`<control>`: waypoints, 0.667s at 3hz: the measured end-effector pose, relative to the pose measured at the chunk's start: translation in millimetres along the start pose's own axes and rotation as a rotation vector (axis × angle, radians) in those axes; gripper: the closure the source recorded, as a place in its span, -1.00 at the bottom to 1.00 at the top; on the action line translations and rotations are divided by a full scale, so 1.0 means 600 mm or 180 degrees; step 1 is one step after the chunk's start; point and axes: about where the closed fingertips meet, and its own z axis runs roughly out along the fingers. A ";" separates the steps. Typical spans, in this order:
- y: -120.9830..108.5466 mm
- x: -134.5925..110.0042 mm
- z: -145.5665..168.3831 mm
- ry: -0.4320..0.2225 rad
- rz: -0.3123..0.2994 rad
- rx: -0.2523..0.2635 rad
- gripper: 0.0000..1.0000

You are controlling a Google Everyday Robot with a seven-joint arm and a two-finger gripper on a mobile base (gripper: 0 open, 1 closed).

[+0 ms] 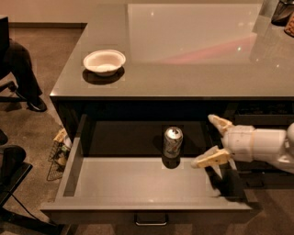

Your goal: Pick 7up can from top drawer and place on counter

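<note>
The 7up can (172, 142) stands upright in the open top drawer (138, 186), near the back at the middle, with its silver top and pull tab showing. My gripper (209, 140) is at the right, inside the drawer's right end, its two pale fingers spread open and pointing left at the can. One fingertip (202, 161) is a short way right of the can's base and does not touch it. The glossy grey counter (183, 55) lies above and behind the drawer.
A white bowl (104, 61) sits on the counter's left part. A wire basket (59, 153) with clutter stands on the floor left of the drawer. A seated person's leg and shoe (20, 78) and a chair base (11, 179) are at the far left. Dark objects sit at the counter's far right corner (280, 11).
</note>
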 end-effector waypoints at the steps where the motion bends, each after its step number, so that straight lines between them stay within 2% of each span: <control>1: -0.021 0.059 0.087 -0.0229 0.0098 -0.0053 -1.00; 2: -0.025 0.073 0.136 -0.0286 0.0153 -0.0191 -1.00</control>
